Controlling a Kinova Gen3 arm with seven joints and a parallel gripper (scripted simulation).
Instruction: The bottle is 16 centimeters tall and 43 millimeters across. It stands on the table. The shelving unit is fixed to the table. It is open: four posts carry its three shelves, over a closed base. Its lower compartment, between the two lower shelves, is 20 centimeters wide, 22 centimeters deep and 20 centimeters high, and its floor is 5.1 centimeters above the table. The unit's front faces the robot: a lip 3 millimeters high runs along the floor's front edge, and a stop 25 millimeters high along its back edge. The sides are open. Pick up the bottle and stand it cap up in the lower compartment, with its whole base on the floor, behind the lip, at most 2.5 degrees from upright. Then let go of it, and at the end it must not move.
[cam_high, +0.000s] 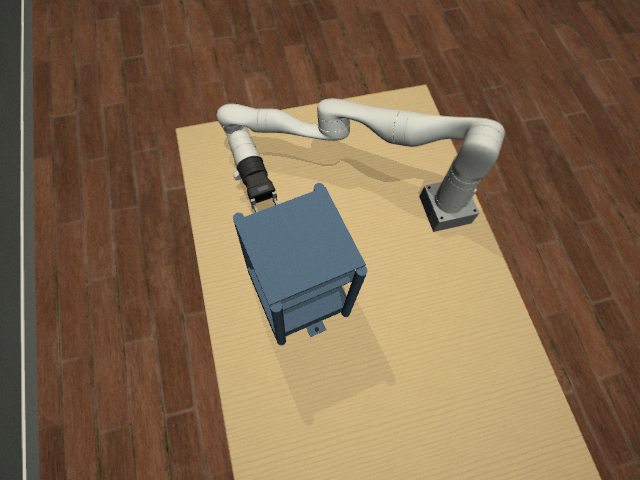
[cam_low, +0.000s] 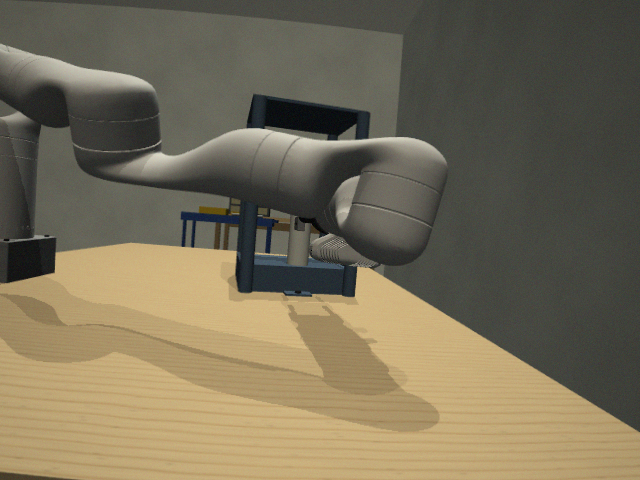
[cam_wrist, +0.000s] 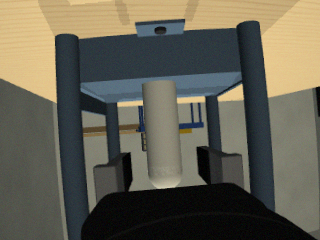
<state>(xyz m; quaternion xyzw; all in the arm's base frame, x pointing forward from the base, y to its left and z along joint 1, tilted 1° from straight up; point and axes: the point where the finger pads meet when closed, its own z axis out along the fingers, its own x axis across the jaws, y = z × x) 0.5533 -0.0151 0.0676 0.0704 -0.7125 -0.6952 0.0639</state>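
Note:
The pale bottle (cam_low: 298, 242) (cam_wrist: 162, 130) stands upright on the floor of the lower compartment of the blue shelving unit (cam_high: 299, 242) (cam_low: 247, 242) (cam_wrist: 67, 127). The shelf top hides it in the top view. The wrist view is upside down, so the bottle's cap points downward there. My gripper (cam_high: 263, 202) (cam_wrist: 164, 163) is open, level with the compartment at the unit's front edge. The bottle shows in the gap between the two fingers, and neither finger touches it.
The unit stands near the middle of the wooden table (cam_high: 413, 335) (cam_low: 155, 413), with a small mounting tab (cam_high: 316, 329) (cam_low: 297, 292) at its foot. The arm's base (cam_high: 447, 211) (cam_low: 25, 258) is off to the side. The forearm spans the table in front of the unit.

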